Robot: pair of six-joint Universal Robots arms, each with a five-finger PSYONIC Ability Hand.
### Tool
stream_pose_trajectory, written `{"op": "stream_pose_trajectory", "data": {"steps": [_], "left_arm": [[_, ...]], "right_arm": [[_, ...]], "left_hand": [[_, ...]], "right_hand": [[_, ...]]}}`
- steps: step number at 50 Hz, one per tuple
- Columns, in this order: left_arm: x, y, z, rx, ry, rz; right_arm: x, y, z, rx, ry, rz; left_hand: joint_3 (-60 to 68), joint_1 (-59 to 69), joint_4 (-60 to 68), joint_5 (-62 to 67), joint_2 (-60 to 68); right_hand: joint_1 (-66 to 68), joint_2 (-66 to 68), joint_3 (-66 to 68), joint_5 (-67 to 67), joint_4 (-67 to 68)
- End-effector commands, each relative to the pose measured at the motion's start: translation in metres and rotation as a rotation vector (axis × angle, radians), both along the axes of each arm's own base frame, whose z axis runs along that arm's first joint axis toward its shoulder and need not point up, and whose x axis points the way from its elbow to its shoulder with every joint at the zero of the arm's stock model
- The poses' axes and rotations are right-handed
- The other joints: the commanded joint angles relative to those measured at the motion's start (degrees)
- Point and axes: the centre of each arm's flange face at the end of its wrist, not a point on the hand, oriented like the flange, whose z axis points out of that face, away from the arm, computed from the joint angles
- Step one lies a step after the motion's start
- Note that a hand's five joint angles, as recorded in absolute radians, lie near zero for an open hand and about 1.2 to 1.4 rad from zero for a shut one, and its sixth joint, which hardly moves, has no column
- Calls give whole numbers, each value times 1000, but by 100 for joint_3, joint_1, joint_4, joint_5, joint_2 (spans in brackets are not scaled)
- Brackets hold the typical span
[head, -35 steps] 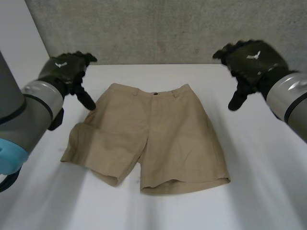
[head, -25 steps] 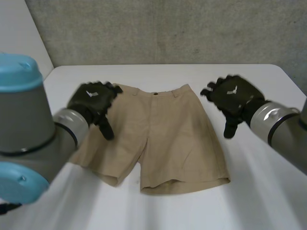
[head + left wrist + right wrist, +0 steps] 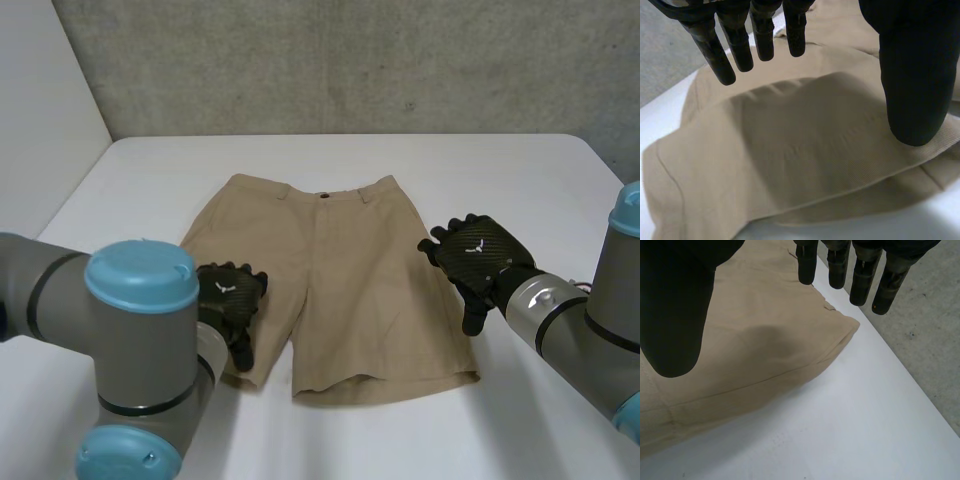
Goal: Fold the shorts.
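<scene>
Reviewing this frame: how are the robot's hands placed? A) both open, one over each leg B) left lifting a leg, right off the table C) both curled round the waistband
A: the left hand and right hand show straight fingers above the flat shorts, pinching nothing.

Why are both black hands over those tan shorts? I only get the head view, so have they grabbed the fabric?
Observer: Not the left hand. Its wrist view shows straight, spread fingers with the thumb apart, and nothing of the shorts pinched.
Operator: And the other one?
Observer: The right hand is the same: straight fingers, with nothing between them and the thumb.
Operator: What is under it?
Observer: The shorts' edge, ending in a corner near its fingertips, with bare white table beside it.
</scene>
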Motion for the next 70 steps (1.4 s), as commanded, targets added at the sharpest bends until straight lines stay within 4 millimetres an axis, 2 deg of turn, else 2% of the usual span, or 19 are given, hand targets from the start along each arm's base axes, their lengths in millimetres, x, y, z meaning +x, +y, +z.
{"op": "stream_pose_trajectory", "data": {"steps": [1, 3, 4, 5, 10, 15, 20, 23, 27, 34, 41, 42, 43, 45, 48, 53, 58, 64, 70], "left_arm": [[-12, 11, -15, 25, -23, -46], [-13, 9, -18, 28, -27, -45], [-14, 6, -17, 15, -18, -40], [-15, 4, -15, 4, -10, -36], [-20, -8, 12, -111, 58, -6], [-18, -13, 84, -302, 210, 21], [0, -18, 160, -501, 355, 66], [14, -22, 190, -580, 401, 102], [38, -44, 204, -636, 400, 180], [72, -92, 195, -644, 339, 265], [66, -141, 125, -527, 246, 233], [65, -145, 113, -506, 224, 230], [62, -150, 94, -474, 180, 220], [58, -150, 81, -452, 134, 202], [52, -148, 60, -417, 44, 171], [42, -135, 63, -426, 15, 138], [48, -109, 97, -485, 55, 136], [52, -69, 126, -522, 141, 122], [57, -44, 128, -502, 209, 117]], "right_arm": [[-1, 2, -2, 10, 4, -2], [-1, 2, -3, 13, 5, -2], [-1, 2, -3, 14, 6, -2], [-1, 2, -4, 14, 6, -2], [-1, 2, -3, 11, 5, -3], [-1, 2, -2, 5, 4, -4], [-1, 2, -2, 6, 3, -6], [-1, 2, -1, 4, 2, -6], [-2, 1, -1, 1, 1, -8], [-1, 1, 0, -1, -1, -7], [3, 3, 3, -10, -3, 7], [3, 2, 3, -12, -4, 6], [3, 2, 3, -13, -4, 6], [3, 2, 4, -15, -7, 7], [5, 0, 4, -23, -12, 14], [22, -1, 3, -44, -51, 58], [48, -13, 3, -77, -137, 143], [75, -35, -12, -69, -172, 259], [87, -55, -35, -71, -158, 282]], "left_hand": [[1201, 1188, 1186, 1177, 1186], [2830, 2816, 2815, 2806, 2815], [5136, 5123, 5121, 5113, 5121], [6308, 6295, 6294, 6285, 6294], [6402, 6389, 6387, 6378, 6387], [6402, 6389, 6387, 6378, 6387], [6402, 6389, 6387, 6378, 6387], [6402, 6389, 6387, 6378, 6387], [6402, 6389, 6387, 6378, 6387], [6402, 6389, 6387, 6378, 6387], [6402, 6389, 6387, 6378, 6387], [5938, 5925, 5923, 5914, 5923], [3602, 3589, 3587, 3578, 3587], [1134, 1120, 1119, 1110, 1119], [-4, -18, -19, -28, -19], [-173, -186, -187, -196, -187], [-139, -153, -154, -163, -154], [-122, -136, -137, -146, -137], [-122, -136, -137, -146, -137]], "right_hand": [[192, -247, -221, -354, -318], [192, -247, -221, -354, -318], [192, -247, -221, -354, -318], [192, -247, -221, -354, -318], [192, -247, -221, -354, -318], [192, -247, -221, -354, -318], [192, -247, -221, -354, -318], [192, -247, -221, -354, -318], [192, -247, -221, -354, -318], [192, -247, -221, -354, -318], [192, -247, -221, -354, -318], [192, -247, -221, -354, -318], [192, -247, -221, -354, -318], [192, -247, -221, -354, -318], [192, -247, -221, -354, -318], [192, -247, -221, -354, -318], [192, -247, -221, -354, -318], [1175, 736, 761, 629, 664], [1714, 1275, 1300, 1168, 1203]]}}
